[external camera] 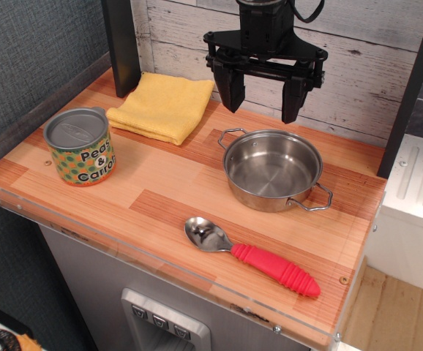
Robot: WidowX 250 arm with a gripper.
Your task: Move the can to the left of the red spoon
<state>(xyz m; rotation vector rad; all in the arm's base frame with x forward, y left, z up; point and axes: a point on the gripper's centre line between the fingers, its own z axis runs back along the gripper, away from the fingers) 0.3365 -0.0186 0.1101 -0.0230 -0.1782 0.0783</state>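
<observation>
The can stands upright at the left end of the wooden table, grey lid up, its dotted label reading "Peas & Carrots". The red spoon lies near the front edge, silver bowl to the left and ribbed red handle pointing right. My black gripper hangs open and empty in the air at the back, above the far rim of the steel pot, well to the right of the can.
A shiny two-handled steel pot sits right of centre, behind the spoon. A folded yellow cloth lies at the back left. A dark post stands behind the cloth. The wooden table ends in a clear plastic lip in front.
</observation>
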